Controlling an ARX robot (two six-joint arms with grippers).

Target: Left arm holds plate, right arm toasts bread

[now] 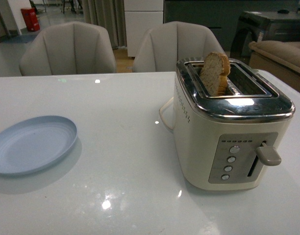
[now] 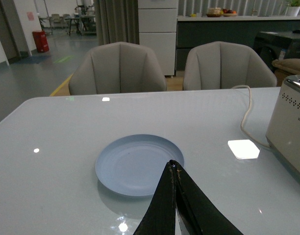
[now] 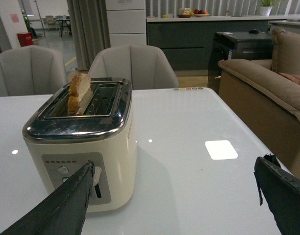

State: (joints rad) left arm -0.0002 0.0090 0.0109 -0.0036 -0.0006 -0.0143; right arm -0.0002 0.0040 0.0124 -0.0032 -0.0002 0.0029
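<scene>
The bread [image 1: 214,73] stands in the toaster [image 1: 228,127]; the plate [image 1: 32,143] lies bare. The left gripper [image 2: 175,169] looks pressed together, and the right gripper [image 3: 174,186] is spread wide.

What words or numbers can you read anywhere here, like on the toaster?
None can be read.
The toaster has a row of tiny marks above its buttons on the grey panel: too small to read.
Its side shows a line of dots, a pattern and not letters.
The red bin and the wall sign far behind: too blurred to read.
The plate and bread carry no writing.
</scene>
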